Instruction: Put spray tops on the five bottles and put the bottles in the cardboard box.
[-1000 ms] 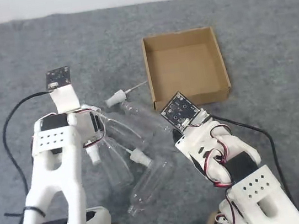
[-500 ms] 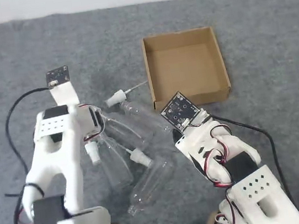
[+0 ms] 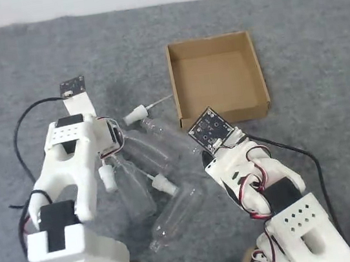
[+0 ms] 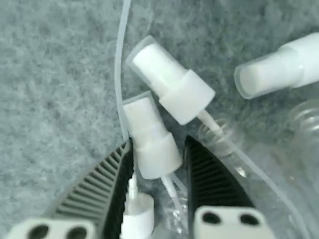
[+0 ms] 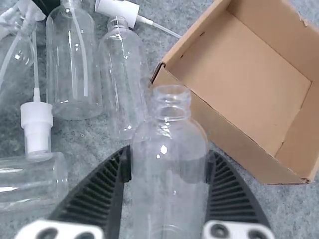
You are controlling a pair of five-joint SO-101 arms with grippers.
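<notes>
Now: left gripper (image 4: 157, 144) clenched on spray top (image 4: 149, 132), left of loose bottles. Right gripper (image 5: 168, 157) grasping uncapped bottle (image 5: 169, 124) just near of cardboard box (image 3: 218, 76). Best: keep bottle steady, centre top over neck, lower straight, then twist.

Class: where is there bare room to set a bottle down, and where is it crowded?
Free: the carpet right of the cardboard box, the strip beyond it, and the far left corner. The box holds nothing. Crowded: between the left arm and right arm, where clear bottles and spray tops lie.
</notes>
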